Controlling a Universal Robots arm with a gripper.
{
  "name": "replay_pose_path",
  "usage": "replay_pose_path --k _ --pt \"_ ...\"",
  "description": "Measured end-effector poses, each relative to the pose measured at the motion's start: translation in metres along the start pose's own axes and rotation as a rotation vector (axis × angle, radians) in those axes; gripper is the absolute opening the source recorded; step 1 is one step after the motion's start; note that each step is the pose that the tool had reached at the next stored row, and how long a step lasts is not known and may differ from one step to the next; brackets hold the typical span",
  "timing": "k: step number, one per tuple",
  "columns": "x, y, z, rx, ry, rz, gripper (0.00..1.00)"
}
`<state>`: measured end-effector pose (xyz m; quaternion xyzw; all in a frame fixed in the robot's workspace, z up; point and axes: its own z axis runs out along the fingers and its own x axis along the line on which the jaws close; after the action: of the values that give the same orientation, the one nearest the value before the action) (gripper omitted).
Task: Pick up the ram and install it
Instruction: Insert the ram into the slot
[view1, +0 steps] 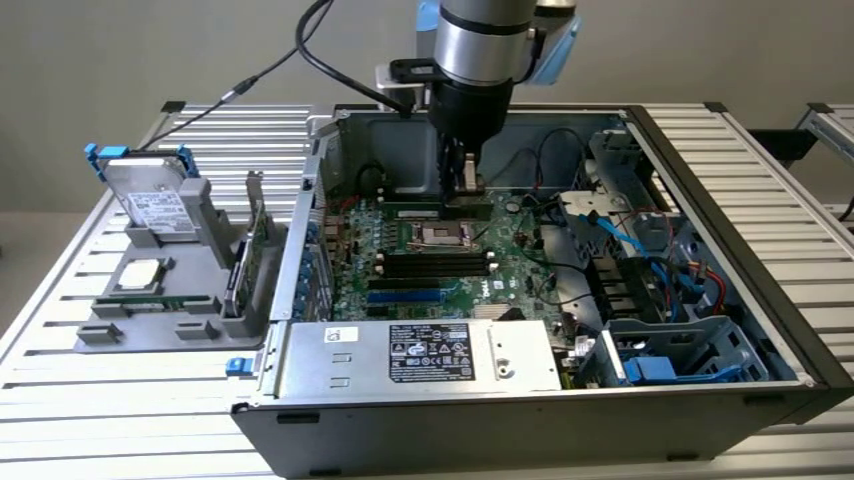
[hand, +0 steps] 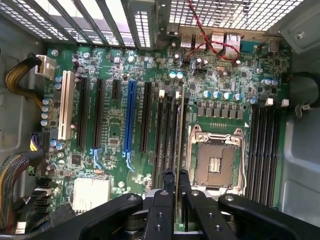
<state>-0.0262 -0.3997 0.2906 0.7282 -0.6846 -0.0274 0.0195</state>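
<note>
Ram (hand: 179, 130) edge-on between the jaws

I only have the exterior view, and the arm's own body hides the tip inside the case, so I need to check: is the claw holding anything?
Observer: Yes. In the wrist view the claw is shut on the ram, which is seen edge-on in its grip.
Operator: Is it lined up with a slot?
Observer: It runs parallel to the black memory slots beside the CPU socket, over the socket side of that bank.
Operator: Any other sticks in that bank?
Observer: None that I can see; the slots next to the ram look empty.
</note>
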Motion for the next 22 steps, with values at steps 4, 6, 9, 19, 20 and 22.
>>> replay_pose_path --k 4,6,9,19,20,22 --pt "0.0 0.0002 0.0035 0.0093 0.0073 0.008 0.14" --pt "0.0 0.0007 0.006 0.01 0.0116 0.01 0.14" --pt "0.0 0.0009 0.0094 0.0107 0.0208 0.011 0.14" --pt "0.0 0.0013 0.0225 0.0122 0.0464 0.013 0.14" --pt "0.0 0.0014 0.0241 0.0123 0.0479 0.013 0.14" --pt "0.0 0.0015 0.0272 0.0125 0.0506 0.013 0.14"
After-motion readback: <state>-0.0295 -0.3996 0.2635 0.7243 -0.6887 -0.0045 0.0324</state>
